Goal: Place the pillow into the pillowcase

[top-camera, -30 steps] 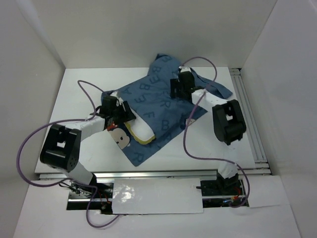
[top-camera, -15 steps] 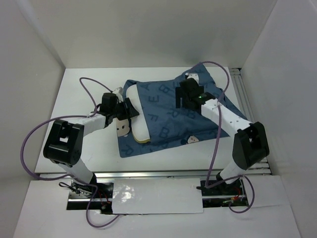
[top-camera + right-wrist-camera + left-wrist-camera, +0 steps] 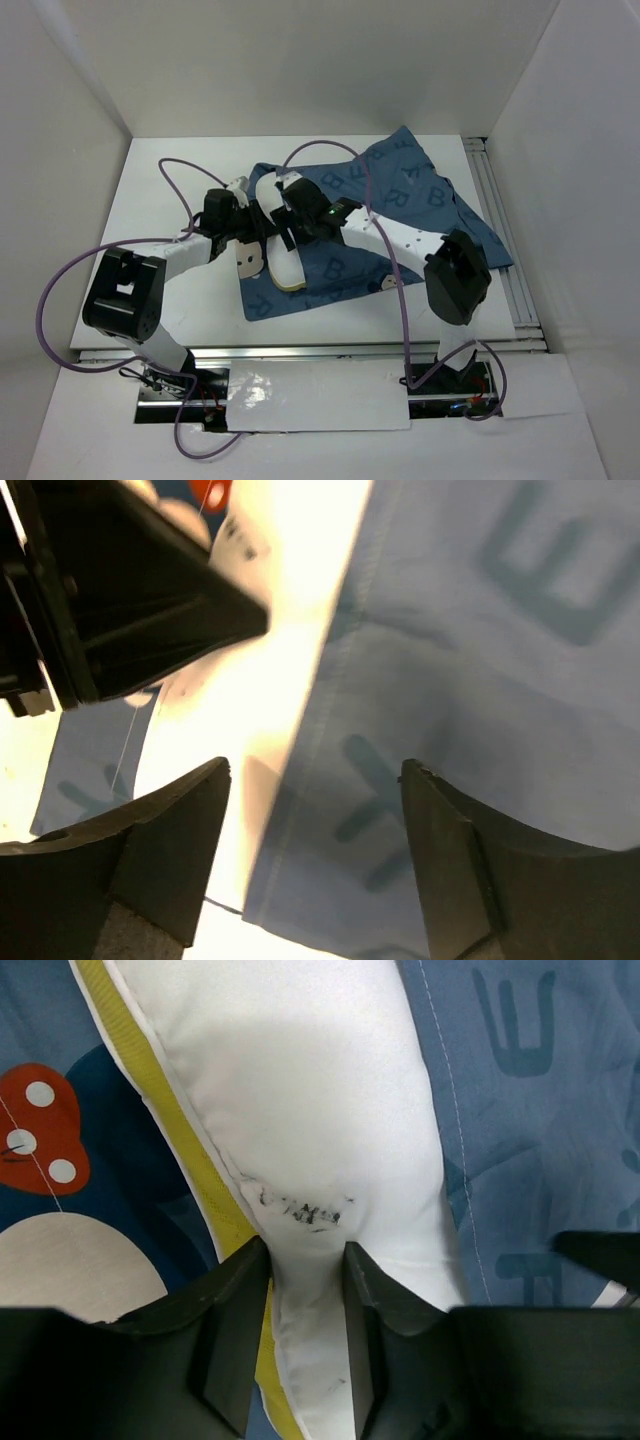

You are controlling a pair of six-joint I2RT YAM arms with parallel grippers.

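The left claw (image 3: 305,1260) is pinching the white pillow (image 3: 300,1090) at its narrow end, beside the yellow trim (image 3: 160,1100), just left of centre in the top view. The pillow lies on the blue lettered pillowcase (image 3: 420,195). Mouse-face cloth shows under it at left, and a stitched hem covers it at right. The case spreads over the white counter (image 3: 160,180) toward the upper right. The right claw (image 3: 315,770) is spread wide above that hem, close beside the left claw.
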